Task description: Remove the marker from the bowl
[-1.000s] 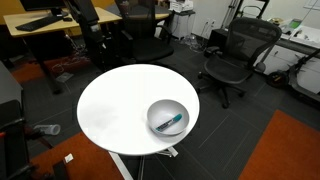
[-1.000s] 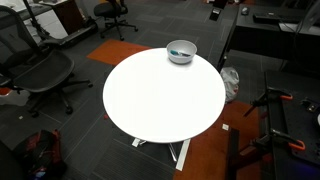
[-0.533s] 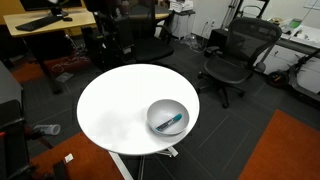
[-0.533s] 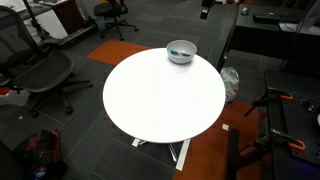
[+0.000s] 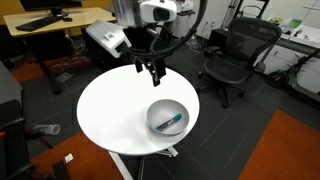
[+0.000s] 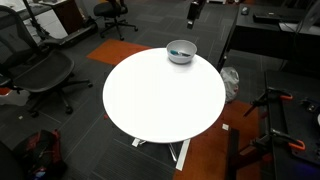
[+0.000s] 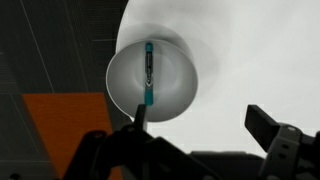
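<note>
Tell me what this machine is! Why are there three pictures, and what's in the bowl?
It is a robot arm, steered by a person from somewhere out of the pictures. At its tip is the end effector, which has two fingers that can pinch things. Two pictures come from cameras standing in the room, looking at the round white table from different places. The third comes from a camera on the robot's wrist, looking down past the fingers. A grey bowl stands on the table near its edge. A teal-blue marker lies inside it. The end effector hangs in the air, open, touching nothing and holding nothing. Its job is to lift the marker out, which is not yet done.
</note>
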`<act>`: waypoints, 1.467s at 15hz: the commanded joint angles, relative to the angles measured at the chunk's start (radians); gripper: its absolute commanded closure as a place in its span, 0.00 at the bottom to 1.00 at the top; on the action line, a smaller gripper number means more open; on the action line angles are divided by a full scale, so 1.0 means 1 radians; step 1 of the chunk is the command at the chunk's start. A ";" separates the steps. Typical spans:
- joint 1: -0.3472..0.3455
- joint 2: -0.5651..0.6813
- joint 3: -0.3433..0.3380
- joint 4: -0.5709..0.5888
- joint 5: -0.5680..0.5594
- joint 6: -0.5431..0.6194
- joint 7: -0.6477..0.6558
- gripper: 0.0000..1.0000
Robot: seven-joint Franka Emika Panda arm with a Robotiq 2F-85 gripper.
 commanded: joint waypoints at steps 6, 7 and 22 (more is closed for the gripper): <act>-0.065 0.209 0.018 0.166 0.012 0.057 -0.012 0.00; -0.068 0.226 0.018 0.177 0.007 0.058 -0.009 0.00; -0.096 0.419 0.044 0.295 0.009 0.042 0.013 0.00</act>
